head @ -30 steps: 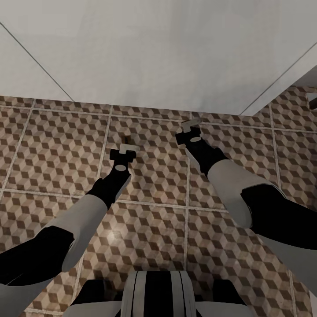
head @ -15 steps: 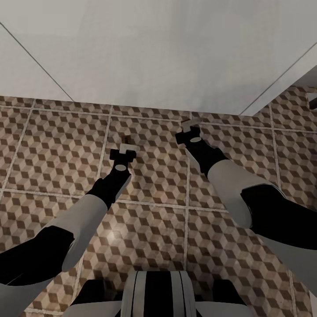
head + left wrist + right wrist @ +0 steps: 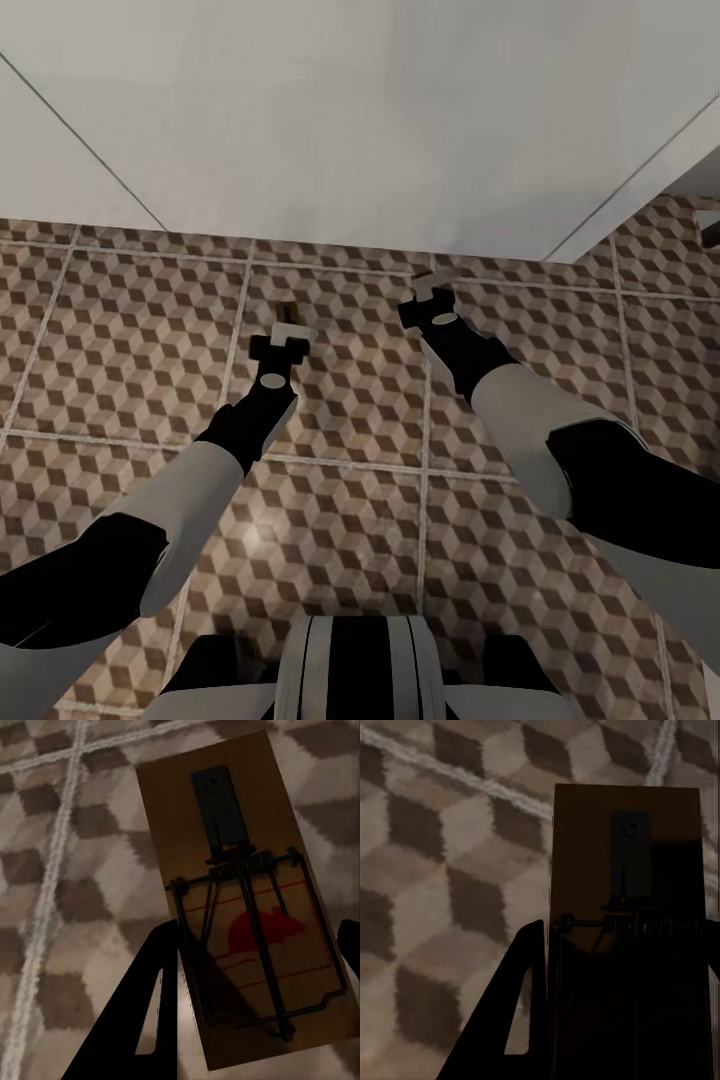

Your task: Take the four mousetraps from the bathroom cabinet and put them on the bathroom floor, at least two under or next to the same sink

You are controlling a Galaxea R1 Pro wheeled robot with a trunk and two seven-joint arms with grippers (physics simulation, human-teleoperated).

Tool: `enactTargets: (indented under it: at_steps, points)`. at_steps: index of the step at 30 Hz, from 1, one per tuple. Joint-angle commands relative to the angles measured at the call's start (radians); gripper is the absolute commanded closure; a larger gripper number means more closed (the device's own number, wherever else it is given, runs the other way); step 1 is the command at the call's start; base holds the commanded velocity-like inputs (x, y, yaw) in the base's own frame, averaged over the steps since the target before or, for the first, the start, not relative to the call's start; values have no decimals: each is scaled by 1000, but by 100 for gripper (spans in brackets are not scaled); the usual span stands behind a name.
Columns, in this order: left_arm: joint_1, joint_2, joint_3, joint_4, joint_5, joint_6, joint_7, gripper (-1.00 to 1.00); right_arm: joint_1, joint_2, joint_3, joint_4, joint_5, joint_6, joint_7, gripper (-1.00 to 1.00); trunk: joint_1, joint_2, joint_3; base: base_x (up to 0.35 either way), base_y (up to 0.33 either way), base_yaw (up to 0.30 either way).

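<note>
Nothing has moved since before. I hold one flat brown wooden mousetrap point(image 3: 247, 907), printed with a red mouse, between the left gripper point(image 3: 290, 335) fingers; the right gripper point(image 3: 432, 290) clamps a second mousetrap point(image 3: 630, 907) above the cube-patterned tile floor point(image 3: 130, 340).

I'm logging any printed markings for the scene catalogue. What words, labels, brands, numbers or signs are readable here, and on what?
No readable words, brands or numbers in any view.
Mousetrap in the left gripper: a red mouse silhouette with thin red lines printed on the wood; a picture, no letters.
Mousetrap in the right gripper: its board is in deep shadow; any print is too dark to tell.
Bathroom floor: cube pattern only, no text.
</note>
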Motion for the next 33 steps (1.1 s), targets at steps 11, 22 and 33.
enactTargets:
  at_steps: [11, 22, 33]
  points:
    - [0, 3, -6, 4, -9, -5, 10, 100, 1, 0, 3, 6, 9, 9, -4, 100, 0, 0, 4, 0, 0, -198]
    - [0, 5, -8, 3, -11, -7, 11, 100, 1, 0, 3, 6, 9, 7, -5, 100, 0, 0, 7, 0, 0, -195]
    - [0, 7, -9, 3, -11, -8, 11, 100, 1, 0, 3, 12, 9, 6, -5, 100, 0, 0, 7, 0, 0, -12]
